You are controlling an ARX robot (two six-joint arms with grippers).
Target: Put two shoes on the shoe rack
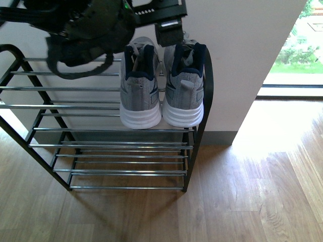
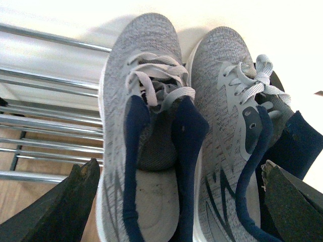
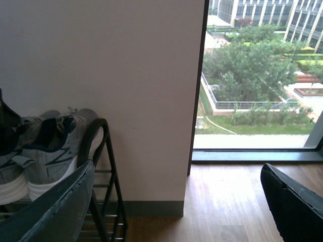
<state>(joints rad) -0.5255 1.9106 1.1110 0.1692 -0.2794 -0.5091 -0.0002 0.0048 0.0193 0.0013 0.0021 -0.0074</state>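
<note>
1. Left hand (image 2: 179, 165) is open. In its wrist view the two dark fingers (image 2: 60, 206) stand wide apart at the lower corners, with the pair of grey sneakers (image 2: 151, 126) between them. Whether the lower-right finger touches the navy collar beside it cannot be told.
2. Right hand (image 3: 176, 169) is also open and grips nothing; floor (image 3: 227, 201) and the foot of the wall (image 3: 126, 75) show between its fingers.
3. In the front view the sneakers (image 1: 140, 88) sit upper middle, side by side on the top tier of the shoe rack (image 1: 75, 106). They are at its right end, heels toward the camera and toes at the wall. The right shoe lies against the rounded black side frame.
4. From the pair, the chrome bars run on toward the left edge of the frame.
5. Only the left wrist view shows insoles. The front view shows the lower tiers. The right wrist view gives the rack's end frame side-on and, at the right, a window (image 3: 252, 75) onto trees and buildings.
6. The left arm (image 1: 91, 25), a dark mass at upper left, covers the rear bars there, and the wall stands right behind the rack. Wooden floor fills the lower and right parts of the front view.
</note>
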